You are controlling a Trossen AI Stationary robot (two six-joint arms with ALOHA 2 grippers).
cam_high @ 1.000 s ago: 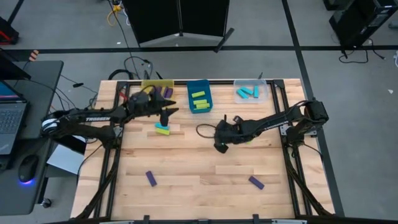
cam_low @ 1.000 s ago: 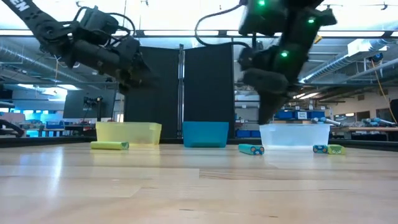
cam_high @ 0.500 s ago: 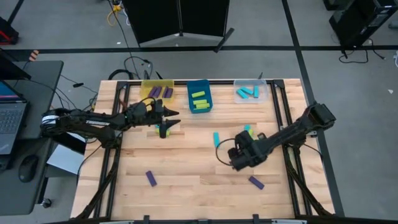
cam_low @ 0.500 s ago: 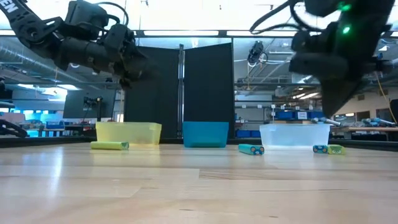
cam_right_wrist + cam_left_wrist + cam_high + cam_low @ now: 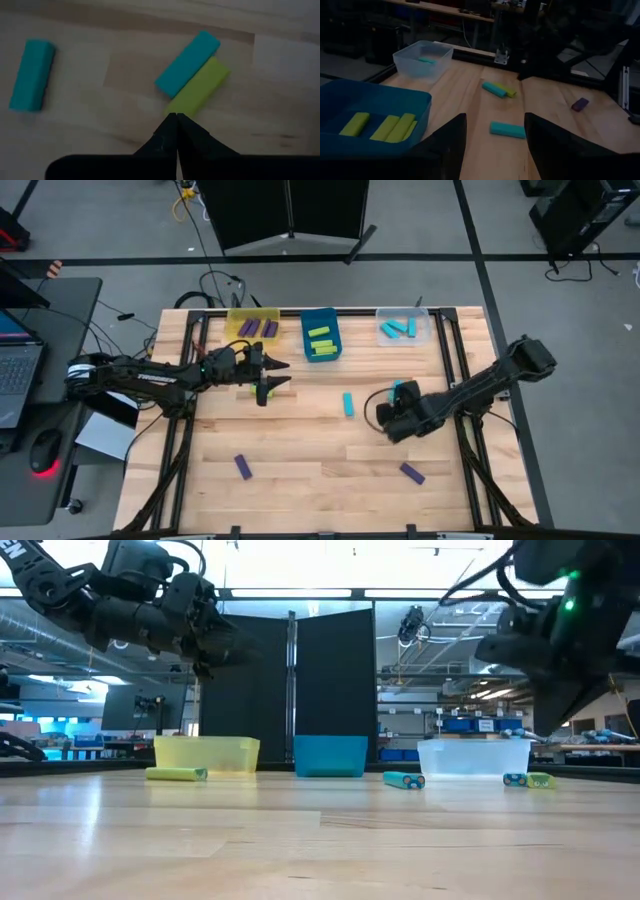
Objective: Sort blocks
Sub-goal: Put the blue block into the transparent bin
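My right gripper (image 5: 176,117), fingers together, empty, above lime block (image 5: 198,87) touching cyan block (image 5: 187,63); my left gripper (image 5: 492,135) apart, empty.

white letters "en" show on the left arm (image 5: 40,570) in the low view; nothing else readable.

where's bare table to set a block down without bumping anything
Open wood lies between the two purple blocks along the near edge. Crowded: the yellow, blue and clear bins at the far edge, and around the right gripper.
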